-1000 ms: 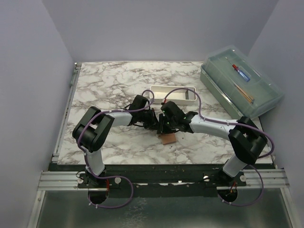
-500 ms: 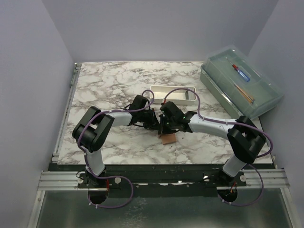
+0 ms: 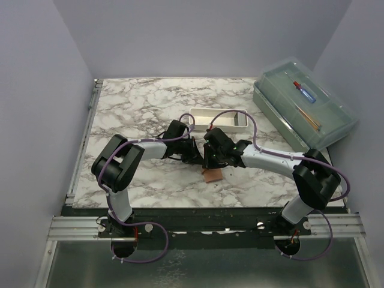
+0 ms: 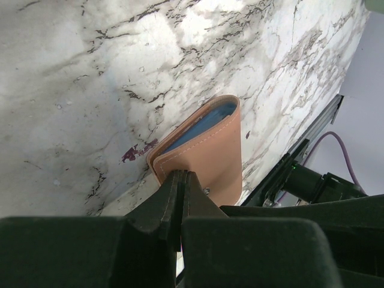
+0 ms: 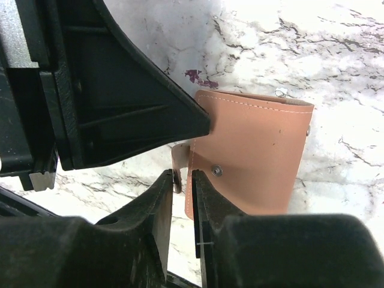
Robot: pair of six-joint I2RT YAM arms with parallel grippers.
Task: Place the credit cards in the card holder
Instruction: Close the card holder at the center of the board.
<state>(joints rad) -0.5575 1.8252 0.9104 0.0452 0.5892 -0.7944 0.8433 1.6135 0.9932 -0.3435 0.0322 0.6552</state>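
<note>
The wallet (image 4: 207,150) sits nearly folded on the bench (image 4: 90,72) between my hands. My left hand (image 4: 178,178) is pressed together, tips at its edge. My right hand (image 5: 182,180) stands slightly apart astride a flap. The leather looks light and floppy, so I'd pinch a flap's free edge.

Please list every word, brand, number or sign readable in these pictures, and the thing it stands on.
No text can be read.
The card holder: plain leather, stitching and a snap, no brand.
The clear box and white tray: no label visible; the red and blue thing in the box is too small to tell.
</note>
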